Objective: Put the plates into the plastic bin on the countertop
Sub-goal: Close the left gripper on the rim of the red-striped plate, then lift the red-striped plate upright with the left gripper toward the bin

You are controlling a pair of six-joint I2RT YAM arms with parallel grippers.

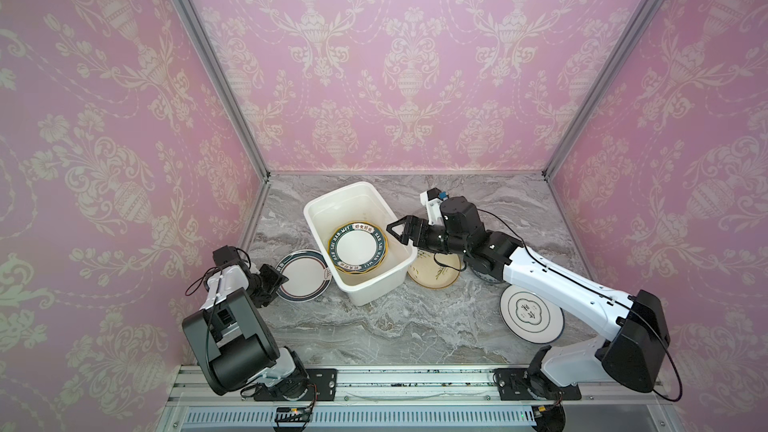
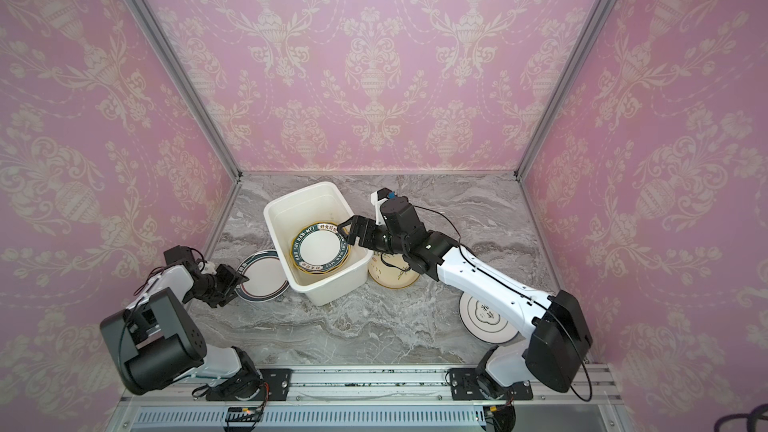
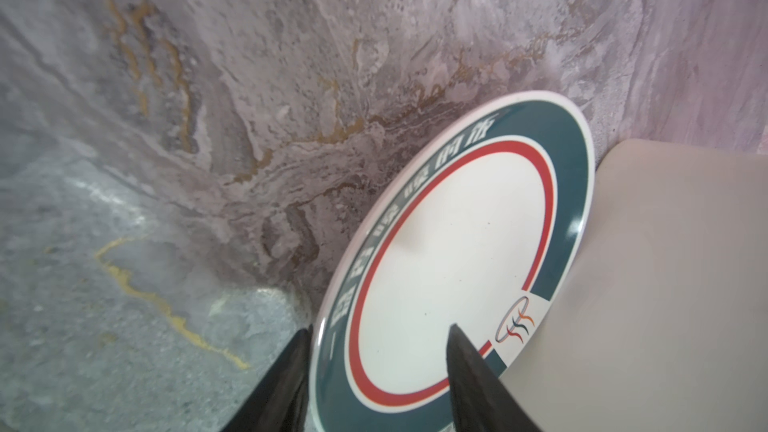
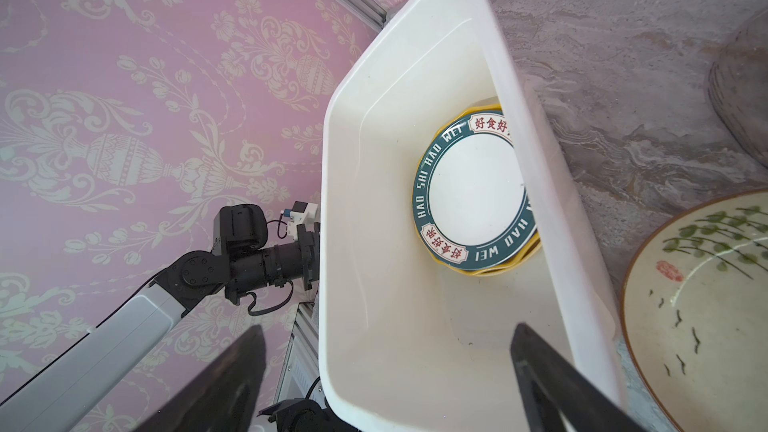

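Left gripper point(image 3: 380, 328) jaws astride rim of teal-banded white round plate point(image 3: 449, 243), grip unclear, right gripper point(image 1: 394, 235) above white plastic bin point(image 1: 365, 288), jaws spread, empty

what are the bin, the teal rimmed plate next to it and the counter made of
Bin: likely plastic, matte white, thin walls with a rolled rim.
Teal-rimmed plate: glazed ceramic or melamine, I cannot tell which; glossy, with light glinting on its rim.
Countertop: marble-look, grey with brownish veins and a low sheen; real stone or laminate is unclear.
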